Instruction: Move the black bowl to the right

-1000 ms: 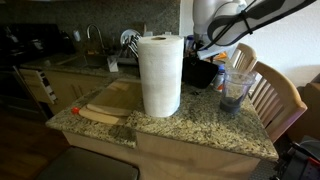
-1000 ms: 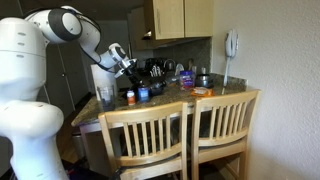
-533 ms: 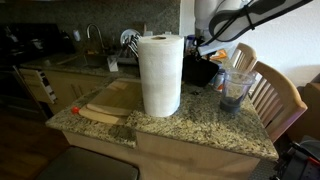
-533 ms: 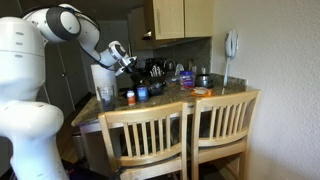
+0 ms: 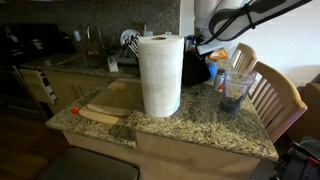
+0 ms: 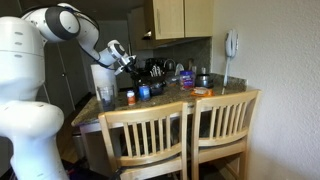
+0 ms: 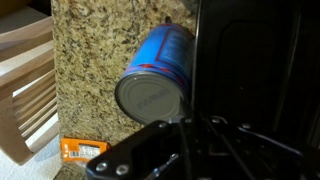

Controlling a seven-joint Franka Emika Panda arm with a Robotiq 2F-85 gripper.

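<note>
Black bowl (image 5: 198,70) beside blue can (image 7: 160,75) | arm (image 6: 78,25) bent, wrist angled down | jaws apparently pinching bowl rim

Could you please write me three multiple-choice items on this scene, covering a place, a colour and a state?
1. In an exterior view, where is the black bowl relative to the paper towel roll? A in front; B behind; C on top.
2. What colour is the can beside the bowl? A blue; B red; C yellow.
3. How does the roll stand? A lying flat; B tilted; C upright.

Answers: 1 B, the roll hides part of it; 2 A, plain in the wrist view; 3 C, it stands on its end on the counter.
</note>
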